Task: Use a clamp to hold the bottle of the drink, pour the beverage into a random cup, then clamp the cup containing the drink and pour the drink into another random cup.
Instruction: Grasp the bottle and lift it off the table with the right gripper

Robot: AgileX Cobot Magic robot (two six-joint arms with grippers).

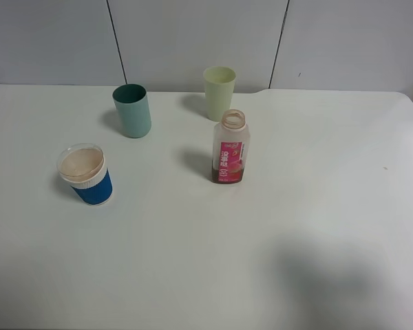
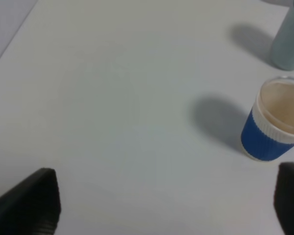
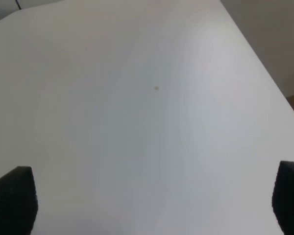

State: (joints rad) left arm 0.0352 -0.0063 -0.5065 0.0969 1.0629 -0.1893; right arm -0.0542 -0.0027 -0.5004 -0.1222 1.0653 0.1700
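The bottle (image 1: pixel 230 146) stands upright and uncapped near the table's middle, whitish with a pink-red label. A little dark brown beverage (image 1: pixel 227 177) lies at its bottom. To the left stands the clear cup with a blue sleeve and white band (image 1: pixel 87 176) (image 2: pixel 273 128), its inside pale tan. Neither arm shows in the exterior high view. My left gripper (image 2: pixel 159 205) is open, its black fingertips (image 2: pixel 32 200) wide apart, with the blue-sleeved cup ahead of one finger. My right gripper (image 3: pixel 152 200) is open over bare table, nothing between its fingers (image 3: pixel 14 196).
A teal cup (image 1: pixel 132 110) (image 2: pixel 289 39) and a pale green cup (image 1: pixel 219 92) stand upright at the back of the white table (image 1: pixel 316 206). A soft shadow (image 1: pixel 323 275) falls on the front right. The table's right edge (image 3: pixel 264 63) shows in the right wrist view.
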